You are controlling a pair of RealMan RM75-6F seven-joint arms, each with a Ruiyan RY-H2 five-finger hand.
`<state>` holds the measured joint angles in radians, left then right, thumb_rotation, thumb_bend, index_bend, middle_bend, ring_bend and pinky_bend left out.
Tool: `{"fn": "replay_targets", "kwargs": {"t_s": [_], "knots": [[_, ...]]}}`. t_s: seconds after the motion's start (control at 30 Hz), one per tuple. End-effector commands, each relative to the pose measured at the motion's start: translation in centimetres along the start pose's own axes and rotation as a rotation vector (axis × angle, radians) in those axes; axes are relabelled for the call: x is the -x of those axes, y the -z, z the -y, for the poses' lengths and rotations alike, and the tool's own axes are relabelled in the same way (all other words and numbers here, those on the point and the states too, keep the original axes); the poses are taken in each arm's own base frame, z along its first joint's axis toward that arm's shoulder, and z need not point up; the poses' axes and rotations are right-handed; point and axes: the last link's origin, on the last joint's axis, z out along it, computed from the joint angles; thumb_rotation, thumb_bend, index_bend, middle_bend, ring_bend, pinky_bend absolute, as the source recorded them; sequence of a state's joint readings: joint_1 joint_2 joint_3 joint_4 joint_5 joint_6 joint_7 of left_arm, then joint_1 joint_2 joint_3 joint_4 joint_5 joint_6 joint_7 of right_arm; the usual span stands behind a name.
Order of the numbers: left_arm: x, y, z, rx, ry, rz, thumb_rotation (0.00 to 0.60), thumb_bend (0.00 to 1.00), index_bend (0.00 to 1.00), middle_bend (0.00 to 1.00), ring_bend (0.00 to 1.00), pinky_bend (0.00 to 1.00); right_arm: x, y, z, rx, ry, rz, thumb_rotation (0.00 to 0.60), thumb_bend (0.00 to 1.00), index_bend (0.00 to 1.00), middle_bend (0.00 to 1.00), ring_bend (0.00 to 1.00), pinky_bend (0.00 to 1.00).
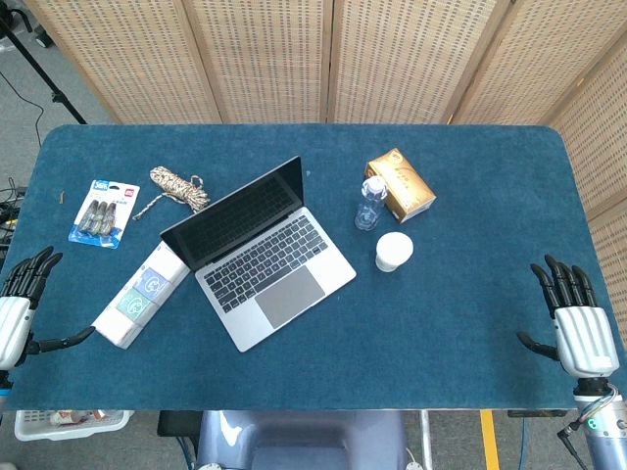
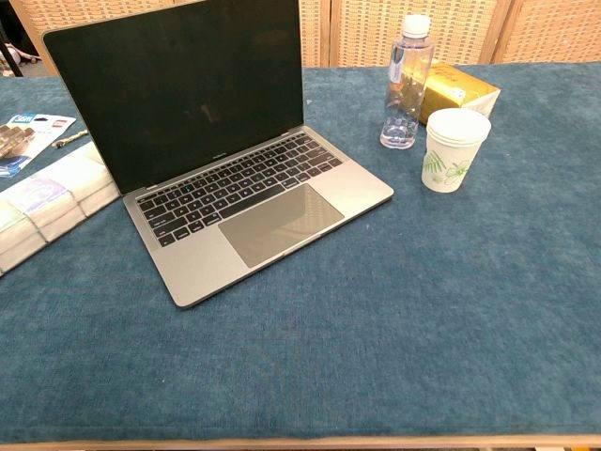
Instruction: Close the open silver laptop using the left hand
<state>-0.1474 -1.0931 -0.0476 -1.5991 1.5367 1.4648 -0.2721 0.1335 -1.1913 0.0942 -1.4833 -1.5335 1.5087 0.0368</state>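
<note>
The silver laptop (image 1: 260, 257) sits open on the blue table, left of centre, turned at an angle with its dark screen (image 2: 178, 85) raised and facing the front right. Its keyboard and trackpad (image 2: 280, 224) are bare. My left hand (image 1: 20, 304) hovers over the table's front left edge with its fingers spread, well to the left of the laptop and holding nothing. At the front right edge my right hand (image 1: 573, 318) also hovers open and empty. Neither hand shows in the chest view.
A white box (image 1: 142, 294) lies just left of the laptop, a battery pack (image 1: 103, 211) and coiled rope (image 1: 179, 188) behind it. Right of the laptop stand a water bottle (image 1: 370, 203), a paper cup (image 1: 393, 251) and a gold box (image 1: 400, 183).
</note>
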Motion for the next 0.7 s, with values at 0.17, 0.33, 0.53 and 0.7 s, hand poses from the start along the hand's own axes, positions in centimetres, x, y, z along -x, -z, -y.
{"fn": "replay_targets", "kwargs": {"t_s": [0.17,0.33,0.53,0.7], "knots": [[0.1,0.0,0.1,-0.002,-0.01,0.002,0.401,0.0,0.0,0.0,0.0,0.0,0.0,0.1,0.0,-0.001,0.0,0.001,0.6,0.0,0.0,0.0,0.0,0.0],[0.1,-0.2,0.4,-0.011,-0.025,0.012,0.405,0.0,0.0,0.0,0.0,0.0,0.0,0.1,0.1,-0.004,-0.001,0.001,0.6,0.0,0.0,0.0,0.0,0.0],[0.6,-1.2,-0.4,0.003,0.072,-0.001,0.316,0.0,0.0,0.0,0.0,0.0,-0.3,0.1,-0.1,0.005,-0.008,-0.01,0.6,0.0,0.0,0.0,0.0,0.0],[0.5,-3.7,-1.5,0.004,0.105,-0.012,0.126,0.0,0.03,0.0,0.0,0.0,0.0,-0.1,-0.2,0.009,-0.007,0.006,0.6,0.0,0.0,0.0,0.0,0.0]]}}
